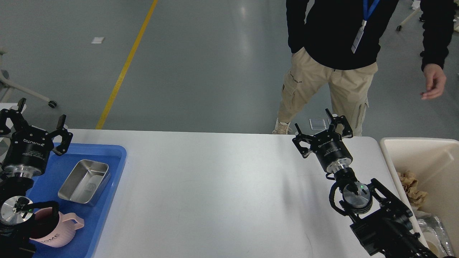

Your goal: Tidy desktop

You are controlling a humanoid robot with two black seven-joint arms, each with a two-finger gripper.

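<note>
Head view: white table (222, 193) filled the lower frame. Blue tray (107, 200) lay at its left end, holding a steel pan (84, 182) and a pink mug (53, 231). Left pincer (37, 120) hung above the tray's far corner, fingers spread wide, empty. Right pincer (321, 129) hung over the table's far right edge, fingers wide apart, empty. Beige bin (423, 157) stood just beside the table's right end, crumpled brown paper (410, 186) inside. Person (340, 53) stood beyond the far edge.
</note>
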